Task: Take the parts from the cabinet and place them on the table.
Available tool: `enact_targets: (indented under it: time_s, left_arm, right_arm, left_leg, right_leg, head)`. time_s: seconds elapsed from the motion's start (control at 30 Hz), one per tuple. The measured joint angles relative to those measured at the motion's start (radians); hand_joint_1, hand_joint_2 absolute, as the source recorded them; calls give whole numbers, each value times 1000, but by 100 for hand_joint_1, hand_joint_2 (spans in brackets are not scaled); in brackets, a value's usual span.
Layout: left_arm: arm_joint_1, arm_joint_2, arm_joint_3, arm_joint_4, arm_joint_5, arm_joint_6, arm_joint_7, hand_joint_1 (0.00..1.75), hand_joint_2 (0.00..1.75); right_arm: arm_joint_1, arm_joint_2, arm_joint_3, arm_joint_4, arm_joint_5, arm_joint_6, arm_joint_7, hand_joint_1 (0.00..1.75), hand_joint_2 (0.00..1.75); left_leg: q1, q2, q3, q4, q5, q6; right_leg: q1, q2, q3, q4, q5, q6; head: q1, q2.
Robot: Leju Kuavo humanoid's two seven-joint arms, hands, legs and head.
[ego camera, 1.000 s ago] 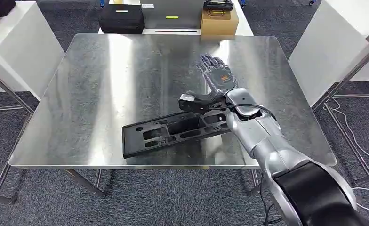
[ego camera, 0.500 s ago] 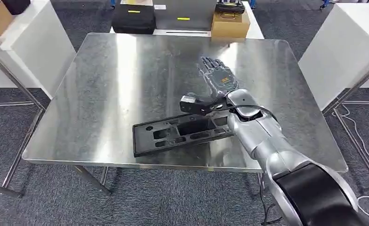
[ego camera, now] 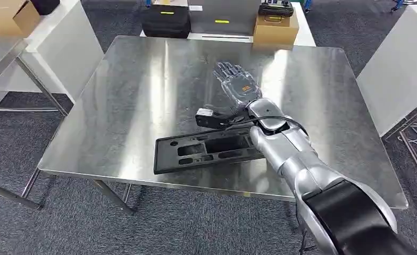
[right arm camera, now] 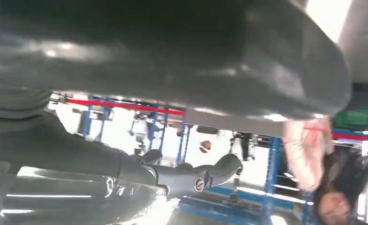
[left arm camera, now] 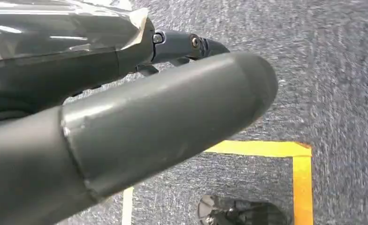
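Room: you were looking down on a stainless steel desk [ego camera: 142, 90] standing on grey carpet, with white benches on either side.
Far edge: beyond the desk sat a black case [ego camera: 165, 20], a grey box [ego camera: 222, 15] and a cardboard box [ego camera: 274, 29]; another cardboard box [ego camera: 7, 17] sat on the left bench.
Part: the black plastic tray part [ego camera: 203, 150] lay flat on the desk, close to the near edge and a little right of centre, its long side running left to right and slightly skewed.
Handling: you could judge it stiff and fairly light, a moulded frame with open pockets; the smooth steel under it would probably let it slide if nudged. A hold on a long rim or through one of the cut-outs would likely be the safest, since the flat faces give little to grip.
Right robot hand: your right robot hand [ego camera: 237, 87] was over the desk just beyond the part, palm facing down and its back toward the head camera, fingers spread and holding nothing. The thumb pointed left, above the far rim of the part; whether it touched the rim could not be told.
Right forearm: the silver forearm crossed over the part's right end.
Left robot hand: the left wrist view showed a thick grey thumb [left arm camera: 140, 131] above the carpet and yellow floor tape [left arm camera: 285, 154]; nothing was seen in it, but you could not tell from this how far its fingers were apart.
Task stage: with the part down on the desk and your right robot hand empty, this placement looked complete.
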Motion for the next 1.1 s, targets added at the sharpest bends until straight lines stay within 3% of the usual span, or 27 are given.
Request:
enact_targets:
  time_s: [0.03,0.07,0.1,0.2,0.23,0.27,0.3,0.37,0.4,0.43,0.47,0.53,0.57,0.6,0.63,0.7,0.73,0.77,0.8,0.83,0.9,0.93,0.97,1.03,1.07,1.1]
  left_arm:
    - [0,1,0,0,-1,0,-1,0,0]
    - [-1,-1,0,0,-4,-1,-2,0,0]
    - [-2,-3,0,0,-5,-3,-2,0,0]
    - [-2,-3,0,0,-5,-8,-2,0,0]
    - [-1,-3,0,0,-5,-8,-2,0,0]
    - [-1,-4,0,0,-5,-7,-1,0,0]
    - [-2,-3,0,0,-6,-7,0,0,0]
    - [-6,-2,0,0,-6,-6,1,0,0]
    - [-6,-2,0,0,-6,-6,1,0,0]
    - [-5,-4,0,0,-7,-6,2,0,0]
    - [-4,-5,0,0,-8,-6,2,0,0]
    - [-4,-5,0,0,-9,-3,2,0,0]
    - [-5,-5,0,0,-9,-1,2,0,0]
    - [-5,-6,0,0,-9,0,2,0,0]
    - [-4,-6,0,0,-10,1,2,0,0]
    - [0,-8,0,0,-11,1,2,0,0]
    - [2,-5,0,0,-11,1,0,0,0]
    - [4,-6,0,0,-12,0,0,0,0]
    - [3,-6,0,0,-14,0,-2,0,0]
    - [0,-5,0,0,-14,0,-2,0,0]
    - [-1,-5,0,1,-16,-6,-3,0,0]
    - [1,-5,0,1,-16,-9,-3,0,0]
    - [2,-4,0,0,-16,-9,-3,0,0]
    - [2,0,0,0,-16,-9,-2,0,0]
    - [1,1,0,0,-16,-9,-2,0,0]
    - [-3,-1,0,0,-16,-10,-2,0,0]
  right_arm:
    - [-1,0,0,0,0,0,0,0,0]
    - [-2,-1,0,0,0,0,0,0,0]
    - [-5,-4,0,0,1,0,0,0,0]
    - [-5,-5,2,0,2,0,-1,0,0]
    - [-5,-5,2,-2,3,0,-1,0,0]
    - [-7,-7,3,-3,3,0,-1,0,0]
    - [-7,-10,4,-3,3,0,-1,0,0]
    - [3,-18,6,-3,7,3,0,0,0]
    - [9,-20,7,-3,7,3,1,0,0]
    - [13,-22,8,-3,8,3,2,0,0]
    - [14,-24,9,-3,8,5,3,0,0]
    - [10,-25,10,-4,10,6,5,0,0]
    - [9,-25,10,-6,11,6,6,0,0]
    - [7,-26,10,-6,11,6,8,0,0]
    - [8,-24,11,-6,12,6,8,0,0]
    - [8,-19,11,-7,12,6,8,0,0]
    - [7,-18,11,-9,12,6,8,0,0]
    - [5,-16,11,-11,14,5,9,0,0]
    - [4,-14,11,-14,15,5,9,0,0]
    - [4,-14,11,-14,18,5,9,0,0]
    - [10,-17,11,-14,21,4,9,0,0]
    - [13,-17,11,-14,21,3,9,0,0]
    - [15,-17,11,-14,21,3,9,0,0]
    - [15,-16,11,-14,21,3,9,0,0]
    - [14,-17,11,-14,20,2,10,0,0]
    - [11,-17,11,-15,20,2,10,0,0]
  left_leg:
    - [1,22,53,-98,44,-1]
    - [-5,72,83,-157,40,-3]
    - [-9,58,83,-160,43,11]
    - [-19,22,76,-156,41,34]
    - [-14,12,85,-166,48,47]
    - [-16,3,85,-167,50,54]
    - [-16,-3,85,-167,51,63]
    - [-17,-30,84,-166,50,68]
    - [-18,-45,84,-166,50,68]
    - [-21,-60,84,-166,51,68]
    - [-23,-75,85,-165,51,68]
    - [-26,-103,88,-164,51,68]
    - [-25,-114,87,-164,51,68]
    - [-32,-123,85,-159,49,64]
    - [-30,-129,81,-160,49,61]
    - [-21,-145,77,-165,54,48]
    - [-26,-158,76,-164,53,41]
    - [-28,-116,70,-149,38,38]
    - [-27,-68,52,-107,10,30]
    - [-22,-38,18,-37,-26,24]
    - [-13,-18,-67,120,-85,12]
    - [-8,-14,-85,146,-81,6]
    - [-3,-11,-78,123,-58,2]
    - [3,10,3,-36,25,-2]
    - [3,57,57,-127,60,-2]
    - [-10,81,72,-153,48,0]
  right_leg:
    - [-2,-8,4,0,-4,7]
    - [6,-16,8,1,-8,14]
    - [15,-21,6,1,-11,18]
    - [21,-48,18,-4,-14,36]
    - [20,-42,11,1,-22,45]
    - [13,-4,2,26,-38,42]
    - [13,26,-25,86,-67,32]
    - [14,46,-117,270,-136,20]
    - [17,51,-149,330,-150,22]
    - [18,54,-161,342,-143,26]
    - [18,56,-148,302,-120,32]
    - [20,77,-63,109,-36,42]
    - [20,112,-27,31,-6,40]
    - [23,126,-14,14,-3,31]
    - [21,108,-15,9,-1,28]
    - [27,94,-12,11,-1,17]
    - [12,81,-6,-2,5,7]
    - [10,69,0,-7,8,2]
    - [8,62,2,-10,7,-10]
    - [10,53,4,-9,5,-12]
    - [12,26,6,-9,2,-15]
    - [12,14,6,-8,1,-15]
    - [11,4,6,-8,0,-15]
    - [8,-17,11,-7,-7,-6]
    - [11,-26,15,-4,-12,2]
    - [24,-34,14,-1,-18,10]
  head:
    - [-1,0]
    - [-1,0]
    - [-4,0]
    - [0,0]
    - [-1,0]
    - [2,0]
    - [1,0]
    - [4,0]
    - [7,0]
    - [7,0]
    - [7,0]
    - [7,0]
    - [7,0]
    - [5,0]
    - [7,0]
    - [8,0]
    - [7,0]
    - [9,0]
    - [-5,0]
    - [-8,0]
    - [-8,0]
    - [-8,0]
    - [-8,0]
    - [-8,0]
    - [-8,0]
    - [-13,0]
